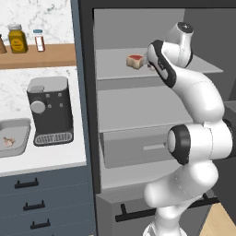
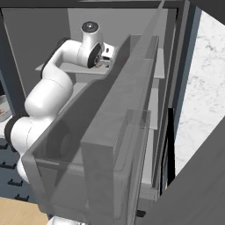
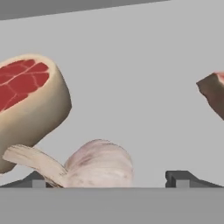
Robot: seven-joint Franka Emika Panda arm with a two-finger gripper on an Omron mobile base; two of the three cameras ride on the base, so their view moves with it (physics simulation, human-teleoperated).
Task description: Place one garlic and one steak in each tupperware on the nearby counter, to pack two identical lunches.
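A garlic bulb lay low in the centre of the hand view, its pale stalk trailing toward the upper left, on the grey shelf of the open fridge. It sat between the two dark fingertips, which stood wide apart with nothing clamped between them; the gripper was open around the bulb without visibly touching it. Just beside the garlic, at the left of that view, was a steak with its red face turned up and left and a tan rim. A second steak showed partly at the right edge, well apart from the bulb.

In the left base view, the steak rested on the upper fridge shelf at top centre, with the arm's hand reaching in just beside it. At the left edge a grey tupperware sat on the white counter, with another garlic inside it. A black coffee machine stood just beside the tray. Two jars stood on the wooden wall shelf at upper left.
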